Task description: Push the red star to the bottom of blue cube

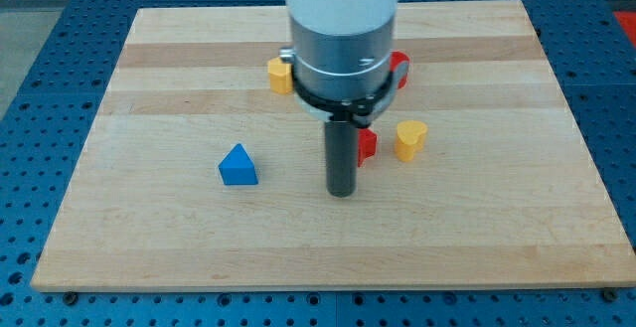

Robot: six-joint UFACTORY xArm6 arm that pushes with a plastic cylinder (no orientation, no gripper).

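Observation:
My tip (342, 194) rests on the board near the middle, at the end of the dark rod. A red block (368, 145) sits just to the right of the rod and slightly above the tip, partly hidden by the rod, so I cannot make out its shape. A second red block (399, 70) shows at the right edge of the arm's housing, mostly hidden. No blue cube shows. The only blue block is a blue triangle (238, 165) to the left of the tip. The arm's housing hides the board's upper middle.
A yellow heart-like block (409, 139) stands right of the nearer red block. Another yellow block (279, 74) peeks out at the left of the arm's housing. The wooden board (149, 238) lies on a blue perforated table.

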